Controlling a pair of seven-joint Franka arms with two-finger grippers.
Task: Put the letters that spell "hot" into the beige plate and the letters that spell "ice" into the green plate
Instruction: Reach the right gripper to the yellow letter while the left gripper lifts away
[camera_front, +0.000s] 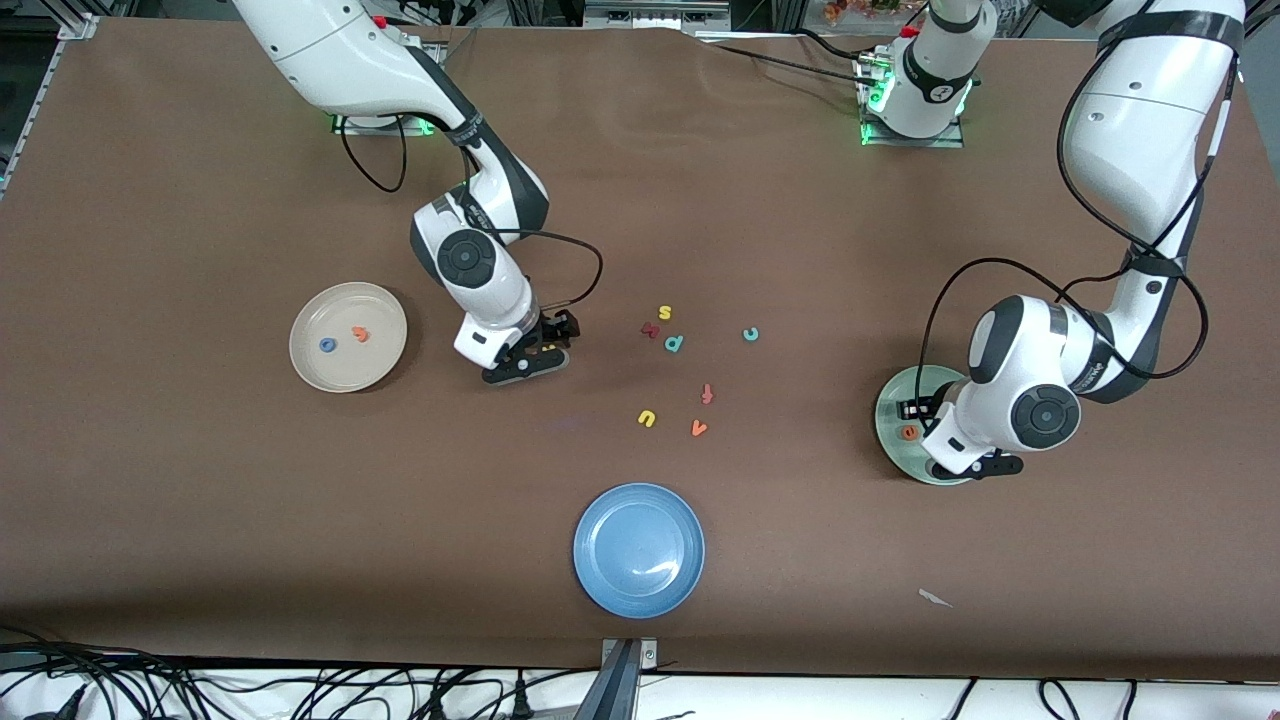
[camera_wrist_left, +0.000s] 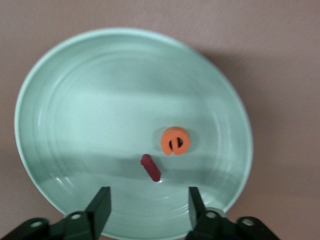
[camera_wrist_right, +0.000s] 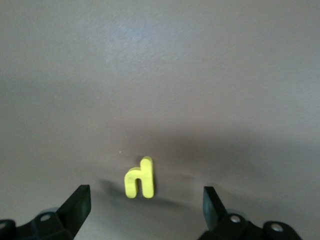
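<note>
Foam letters, three plates, two grippers: sorting partly done.

Nearest the front camera: blue plate (camera_front: 639, 550), holding nothing. Next, left gripper (camera_wrist_left: 149, 202) over the green plate (camera_front: 893, 398), fingers (camera_wrist_left: 101, 202) spread wide and gripping nothing; in the plate just below its tips lie the dark red i (camera_wrist_left: 150, 167) and, beside it, the orange e (camera_wrist_left: 175, 141). Loose on the table, between the two grippers: yellow u (camera_front: 647, 418), orange v (camera_front: 699, 428), red-orange f (camera_front: 707, 393). Right gripper (camera_wrist_right: 145, 202) low over the table, fingers (camera_wrist_right: 77, 202) fully apart and empty, the yellow h (camera_wrist_right: 140, 178) lying flat between them. Beige plate (camera_front: 312, 312), beside this gripper toward the right arm's end, holds the blue o (camera_front: 327, 344) and orange t (camera_front: 360, 334). Farther: teal p (camera_front: 674, 343), teal c (camera_front: 750, 334), a dark red letter (camera_front: 650, 329), yellow s (camera_front: 664, 314).
</note>
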